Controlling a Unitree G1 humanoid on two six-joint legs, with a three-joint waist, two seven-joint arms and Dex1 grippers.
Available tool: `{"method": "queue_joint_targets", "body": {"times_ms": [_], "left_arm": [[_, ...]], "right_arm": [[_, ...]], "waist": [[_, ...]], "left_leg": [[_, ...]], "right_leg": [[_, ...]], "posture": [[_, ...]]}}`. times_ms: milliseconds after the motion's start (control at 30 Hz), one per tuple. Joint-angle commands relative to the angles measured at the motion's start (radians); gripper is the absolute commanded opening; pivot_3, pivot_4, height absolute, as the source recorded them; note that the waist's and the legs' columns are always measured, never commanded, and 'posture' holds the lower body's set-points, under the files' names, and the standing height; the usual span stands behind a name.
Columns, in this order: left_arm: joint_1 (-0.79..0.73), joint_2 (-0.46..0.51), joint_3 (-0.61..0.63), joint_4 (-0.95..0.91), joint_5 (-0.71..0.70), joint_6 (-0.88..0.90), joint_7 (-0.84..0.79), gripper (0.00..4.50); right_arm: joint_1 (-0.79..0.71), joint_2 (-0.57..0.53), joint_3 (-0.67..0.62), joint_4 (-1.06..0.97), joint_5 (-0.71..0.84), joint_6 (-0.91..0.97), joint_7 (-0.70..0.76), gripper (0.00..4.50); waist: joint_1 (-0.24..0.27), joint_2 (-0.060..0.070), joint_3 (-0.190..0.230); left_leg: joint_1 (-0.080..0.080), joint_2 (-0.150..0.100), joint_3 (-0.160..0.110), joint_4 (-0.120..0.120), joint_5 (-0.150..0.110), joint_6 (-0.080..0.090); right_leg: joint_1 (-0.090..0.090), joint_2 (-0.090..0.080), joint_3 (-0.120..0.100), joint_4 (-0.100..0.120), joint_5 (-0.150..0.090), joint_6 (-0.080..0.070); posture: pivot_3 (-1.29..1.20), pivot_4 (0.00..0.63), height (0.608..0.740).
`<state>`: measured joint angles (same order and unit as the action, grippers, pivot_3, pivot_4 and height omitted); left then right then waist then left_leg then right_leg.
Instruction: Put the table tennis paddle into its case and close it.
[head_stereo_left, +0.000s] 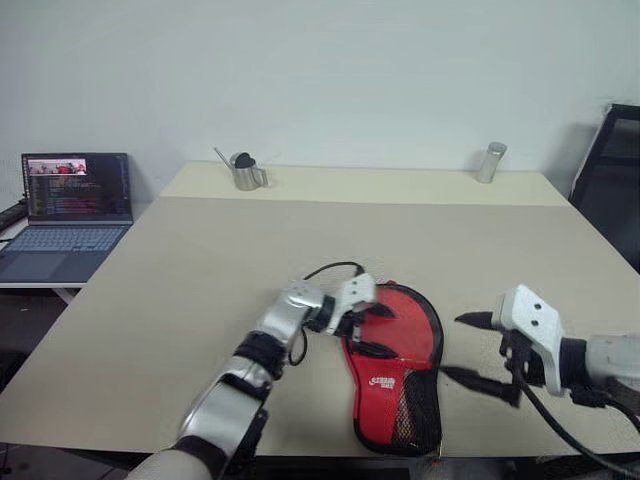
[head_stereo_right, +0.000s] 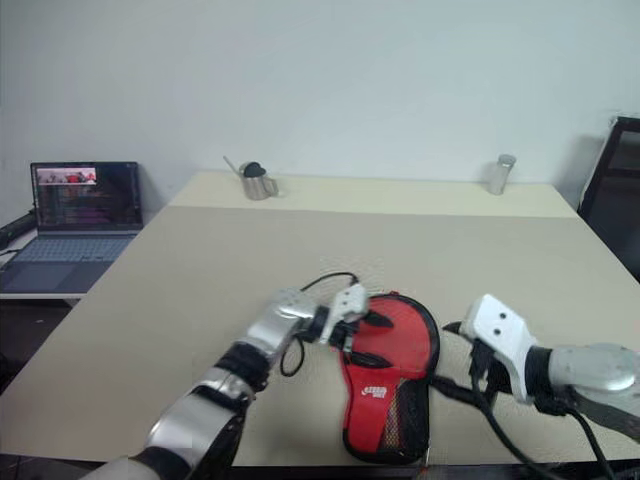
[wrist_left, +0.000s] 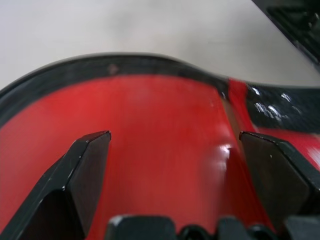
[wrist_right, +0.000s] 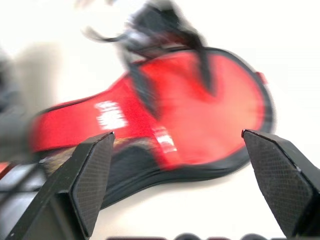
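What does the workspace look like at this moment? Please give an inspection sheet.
Surface: beige table, mostly bare.
Job's things: the case lies flat near the front edge, red printed side with mesh pocket up; whether the paddle is inside cannot be told.
Clutter: metal pitcher and metal cylinder along the far edge.
Grippers: left tool open over the case's round end; right tool open, beside the case, apart from it.
Cables: black cable looping at the left wrist.
Surroundings: open laptop on a side desk, pale wall, dark chair.
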<state>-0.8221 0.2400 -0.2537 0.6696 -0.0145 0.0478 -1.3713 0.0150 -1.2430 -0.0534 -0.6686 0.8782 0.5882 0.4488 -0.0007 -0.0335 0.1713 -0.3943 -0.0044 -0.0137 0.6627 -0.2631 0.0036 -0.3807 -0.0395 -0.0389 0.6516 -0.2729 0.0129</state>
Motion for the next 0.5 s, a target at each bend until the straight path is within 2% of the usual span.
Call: {"method": "queue_joint_targets", "body": {"times_ms": [33, 100, 233, 500], "left_arm": [[0.064, 0.087, 0.061, -0.272, -0.096, 0.152, -0.019, 4.50], [0.124, 0.156, 0.095, -0.402, -0.132, 0.235, 0.001, 4.50], [0.238, 0.242, 0.162, -0.605, -0.188, 0.364, 0.078, 4.50], [0.437, 0.276, 0.252, -0.900, -0.251, 0.515, 0.312, 4.50]], "right_arm": [[-0.068, 0.109, 0.058, 0.112, -0.154, -0.081, 0.050, 4.45], [-0.100, 0.198, 0.066, 0.194, -0.209, -0.141, 0.088, 4.45], [-0.173, 0.305, 0.066, 0.348, -0.258, -0.194, 0.201, 4.45], [-0.397, 0.383, 0.056, 0.780, -0.373, -0.324, 0.469, 4.45]], "waist": [[0.000, 0.000, 0.000], [0.001, 0.001, 0.001], [0.003, 0.003, 0.002], [0.002, 0.005, 0.003]], "left_leg": [[-0.002, -0.001, 0.000, 0.001, 0.000, 0.000], [-0.005, -0.002, 0.001, 0.001, 0.000, -0.001], [-0.005, -0.002, 0.000, 0.002, 0.000, 0.000], [-0.002, -0.002, 0.001, 0.003, 0.000, 0.000]], "right_leg": [[-0.002, 0.000, 0.000, 0.001, 0.000, 0.000], [-0.008, -0.002, 0.001, 0.007, 0.000, 0.000], [-0.008, -0.003, 0.001, 0.009, 0.000, -0.001], [-0.007, -0.003, 0.002, 0.012, 0.000, -0.001]], "posture": [[0.00, 0.150, 0.740], [0.00, 0.150, 0.740], [0.00, 0.150, 0.740], [0.00, 0.150, 0.740]]}}
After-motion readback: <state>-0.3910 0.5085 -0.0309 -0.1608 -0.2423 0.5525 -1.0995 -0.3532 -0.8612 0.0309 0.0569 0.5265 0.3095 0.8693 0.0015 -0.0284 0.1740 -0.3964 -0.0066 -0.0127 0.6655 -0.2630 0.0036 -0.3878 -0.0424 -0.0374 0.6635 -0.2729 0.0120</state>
